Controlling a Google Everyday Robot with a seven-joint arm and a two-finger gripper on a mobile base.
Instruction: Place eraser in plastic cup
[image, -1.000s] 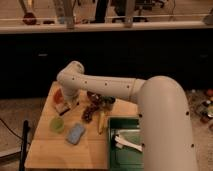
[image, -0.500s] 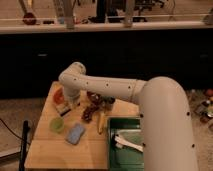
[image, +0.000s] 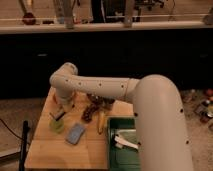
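my pincer (image: 61, 113): clenched on eraser (image: 58, 115), just above plastic cup (image: 56, 125). risk: eraser is cup-wide; off-centre release catches rim, tips cup, or drops beside sponge (image: 75, 133).

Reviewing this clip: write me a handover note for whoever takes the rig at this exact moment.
End effector: low over the table's left side, right above the cup; it appears to be carrying the eraser.
Cup: upright on the table, left of the blue sponge.
Done: eraser picked up and brought over the cup.
Left: lower it, release the eraser into the cup, withdraw the arm.
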